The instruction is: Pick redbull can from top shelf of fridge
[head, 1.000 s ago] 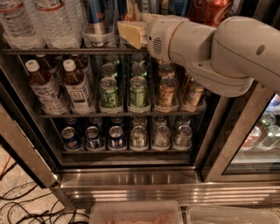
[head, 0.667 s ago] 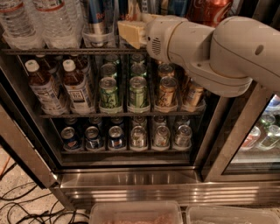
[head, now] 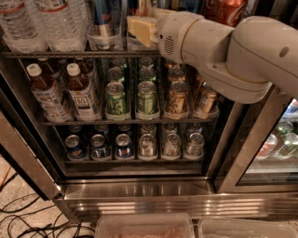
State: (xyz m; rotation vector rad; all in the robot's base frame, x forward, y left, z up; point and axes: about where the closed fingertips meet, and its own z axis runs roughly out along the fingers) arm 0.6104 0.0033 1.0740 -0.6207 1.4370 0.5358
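The redbull can [head: 103, 18], slim, blue and silver with red lettering, stands in a clear lane tray at the front of the top shelf [head: 56, 54] of the fridge [head: 139, 191]. Its top is cut off by the frame edge. My gripper [head: 141, 29], cream-coloured at its tip, is at the top shelf's front edge, just right of the can and at its height. The white arm [head: 223, 51] comes in from the right and hides the shelf lanes behind it.
Water bottles [head: 42, 23] stand left of the can, and a red Coca-Cola can [head: 231, 10] stands to the right. The middle shelf holds bottles [head: 79, 90] and green and orange cans [head: 146, 97]; the lower shelf holds short cans. Plastic bins [head: 144, 226] sit below.
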